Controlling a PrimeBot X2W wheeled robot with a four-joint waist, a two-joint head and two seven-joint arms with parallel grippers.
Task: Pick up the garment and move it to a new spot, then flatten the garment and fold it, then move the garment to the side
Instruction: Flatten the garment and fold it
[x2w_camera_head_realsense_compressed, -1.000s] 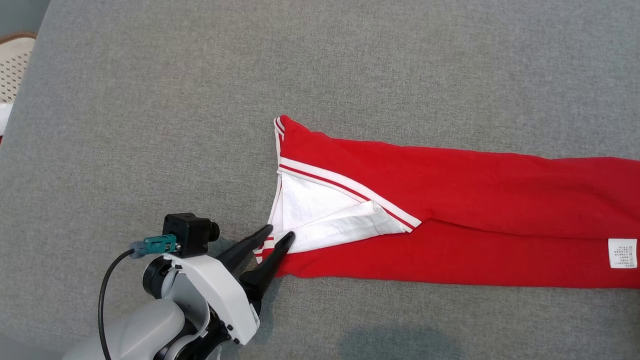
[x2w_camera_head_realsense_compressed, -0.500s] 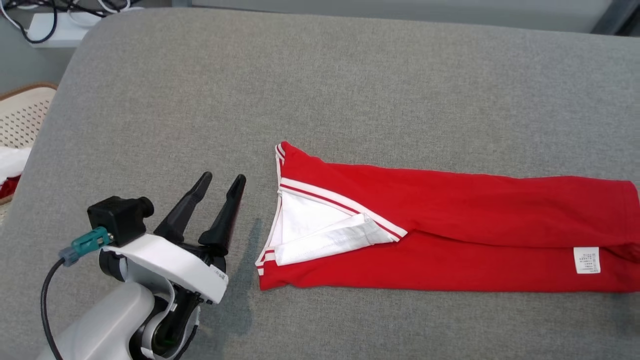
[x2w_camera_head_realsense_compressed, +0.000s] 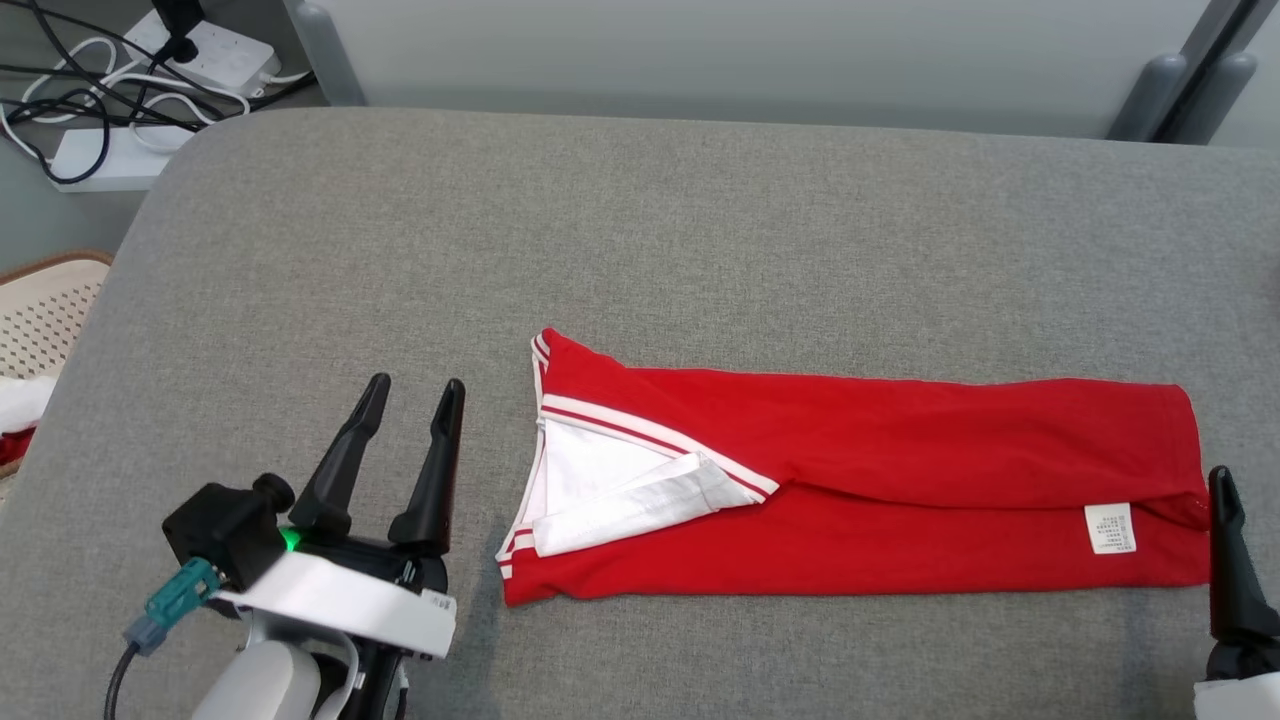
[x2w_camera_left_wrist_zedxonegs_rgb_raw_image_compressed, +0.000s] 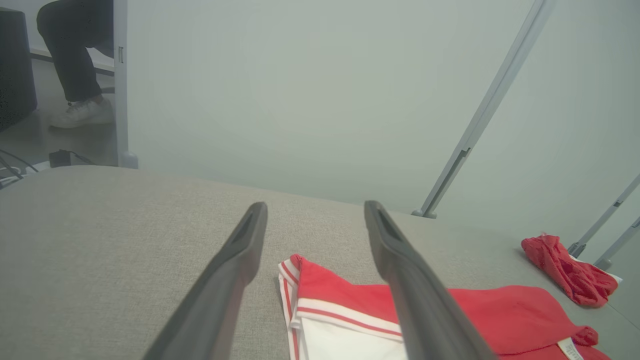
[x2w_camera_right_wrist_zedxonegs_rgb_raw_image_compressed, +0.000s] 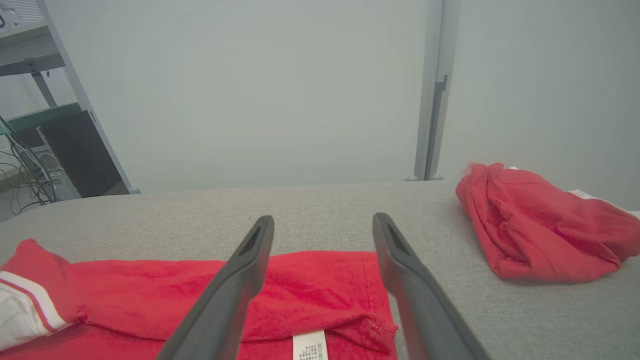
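The garment (x2w_camera_head_realsense_compressed: 900, 470) is a red shirt with white trim, folded into a long strip across the grey table (x2w_camera_head_realsense_compressed: 640, 230), with its white inside showing at the left end and a white label (x2w_camera_head_realsense_compressed: 1110, 528) near the right end. My left gripper (x2w_camera_head_realsense_compressed: 416, 388) stands open just left of the garment's left end, apart from it. Its own view looks between its fingers (x2w_camera_left_wrist_zedxonegs_rgb_raw_image_compressed: 316, 206) at the striped corner of the garment (x2w_camera_left_wrist_zedxonegs_rgb_raw_image_compressed: 340, 295). My right gripper (x2w_camera_right_wrist_zedxonegs_rgb_raw_image_compressed: 324, 220) is open above the garment's right end (x2w_camera_right_wrist_zedxonegs_rgb_raw_image_compressed: 310, 290). One of its fingers (x2w_camera_head_realsense_compressed: 1230, 560) rises at the strip's right edge.
A second crumpled red cloth (x2w_camera_right_wrist_zedxonegs_rgb_raw_image_compressed: 540, 230) lies on the table beyond the garment's right end. A power strip with cables (x2w_camera_head_realsense_compressed: 130, 100) sits on the floor at the far left, and a wicker basket (x2w_camera_head_realsense_compressed: 40, 310) stands beside the table's left edge. A person's leg (x2w_camera_left_wrist_zedxonegs_rgb_raw_image_compressed: 75, 75) is in the background.
My left gripper has let go of the garment's near-left corner, opened and drawn back to the left. The head camera has tilted up, bringing the far table edge and a right finger into view.
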